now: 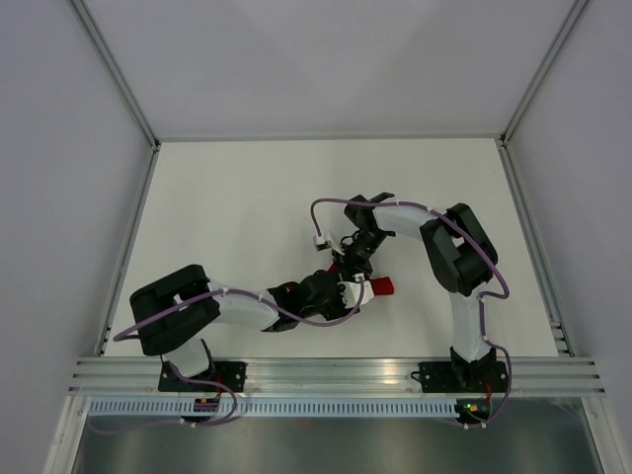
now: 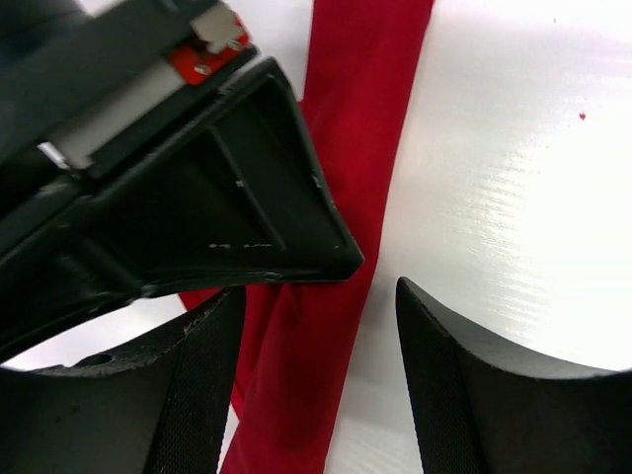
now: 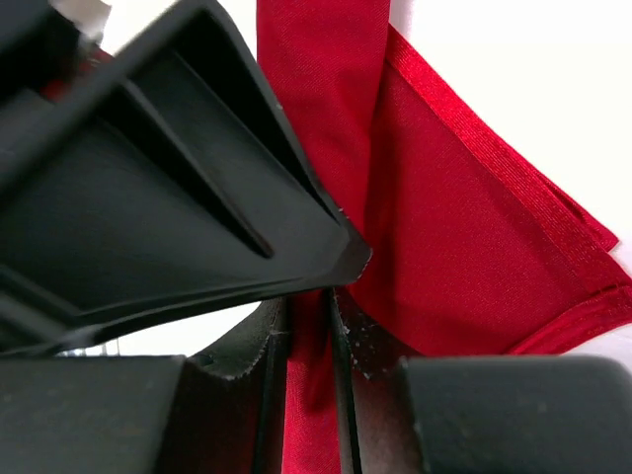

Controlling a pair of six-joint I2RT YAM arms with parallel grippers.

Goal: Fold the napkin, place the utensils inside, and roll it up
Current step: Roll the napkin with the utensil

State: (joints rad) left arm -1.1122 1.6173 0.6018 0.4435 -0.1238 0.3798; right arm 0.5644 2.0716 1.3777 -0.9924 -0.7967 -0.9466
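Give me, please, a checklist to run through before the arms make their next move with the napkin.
1. right pincer gripping the napkin: ok, the cloth is pinched in it.
2. left pincer open: ok, it straddles the napkin strip.
3. napkin spread flat: not ok, it is gathered into a narrow strip.
4. utensils in view: not ok, none shows in any view.
5. pincers clear of each other: cannot tell, they sit very close.

The thin deep-red fabric napkin is laid on the flat white table, near the front middle. One strip is placed between the spread fingers of the left gripper; a fold is pinched by the right gripper, set just behind.
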